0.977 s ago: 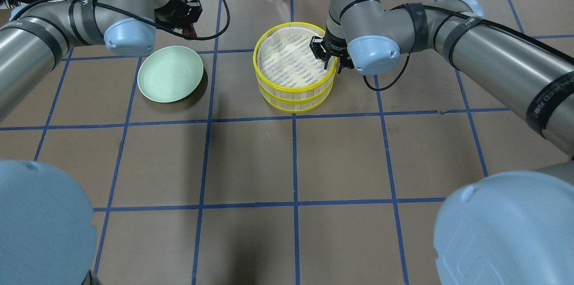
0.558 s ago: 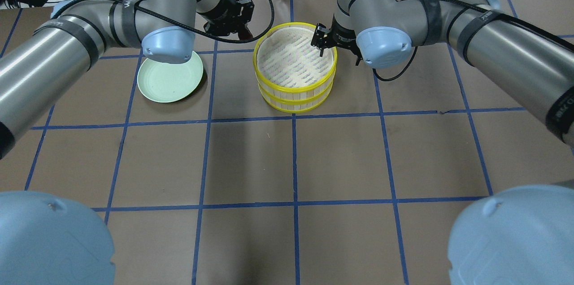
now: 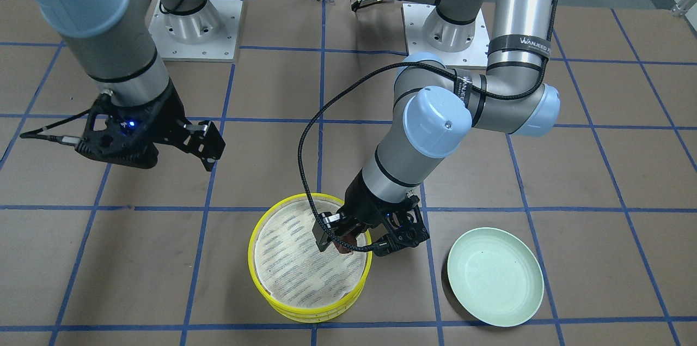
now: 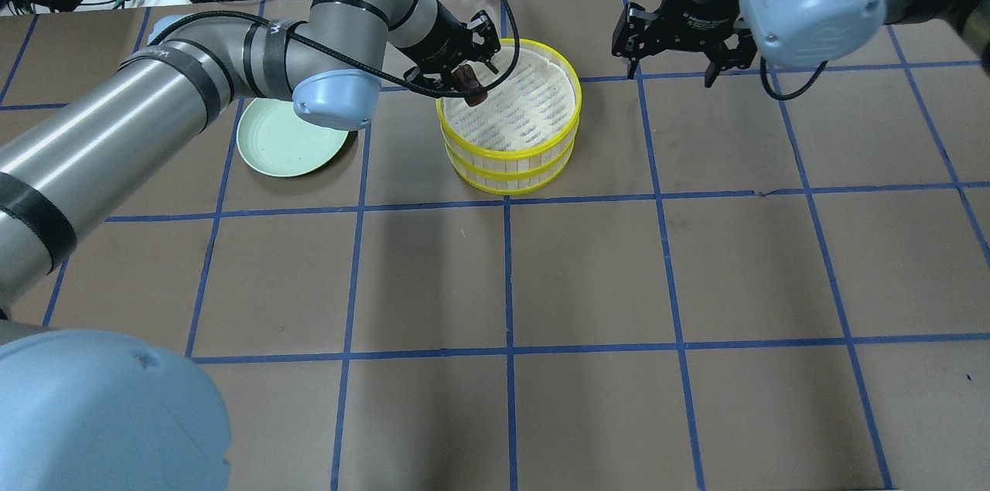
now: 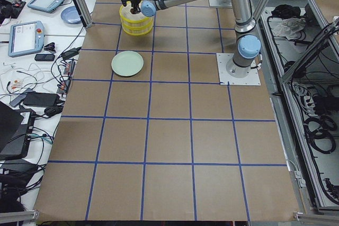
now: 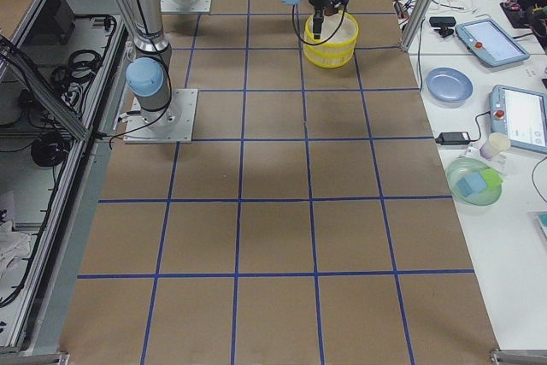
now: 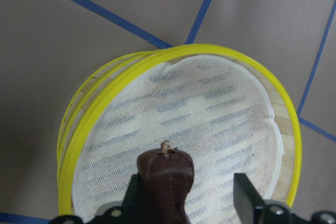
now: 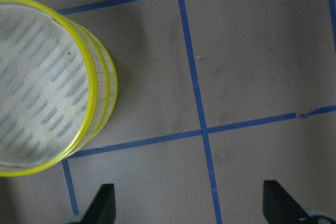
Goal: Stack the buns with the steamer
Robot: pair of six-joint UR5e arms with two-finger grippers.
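Brown blue-gridded table | 2-tier yellow-rimmed round steamer near far edge | left gripper releases dark reddish-brown oblong bun over steamer | right gripper spread wide beside it

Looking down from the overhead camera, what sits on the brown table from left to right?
Green plate, then yellow steamer with the left pincer releasing the brown bun over its edge, then the open right pincer.

Overhead and front cameras opposite, both down on steamer.
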